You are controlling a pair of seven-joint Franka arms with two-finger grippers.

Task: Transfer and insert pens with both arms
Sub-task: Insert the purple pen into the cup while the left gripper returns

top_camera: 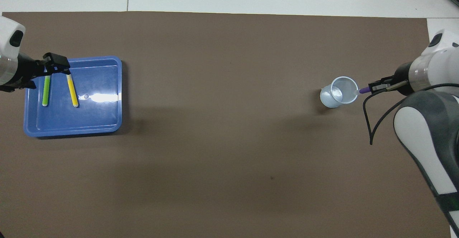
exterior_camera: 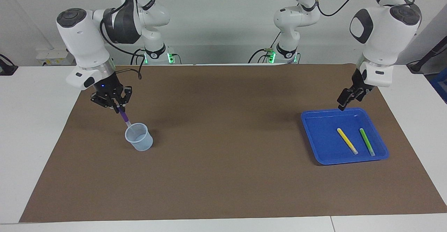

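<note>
My right gripper (exterior_camera: 118, 108) (top_camera: 374, 87) is shut on the purple pen (exterior_camera: 123, 115) (top_camera: 363, 90), which slants down with its pale tip at the rim of the pale blue cup (exterior_camera: 139, 137) (top_camera: 340, 93). The cup stands upright on the brown mat at the right arm's end of the table. The yellow pen (exterior_camera: 346, 140) (top_camera: 72, 93) and the green pen (exterior_camera: 367, 142) (top_camera: 46, 93) lie side by side in the blue tray (exterior_camera: 323, 137) (top_camera: 96, 116). My left gripper (exterior_camera: 343, 103) (top_camera: 57, 71) hangs open and holds nothing, over the tray's edge nearer the robots, above the two pens' ends.
The brown mat (exterior_camera: 223, 176) covers most of the white table (exterior_camera: 35, 127). The tray sits at the left arm's end. A black cable (top_camera: 373, 123) loops from the right wrist.
</note>
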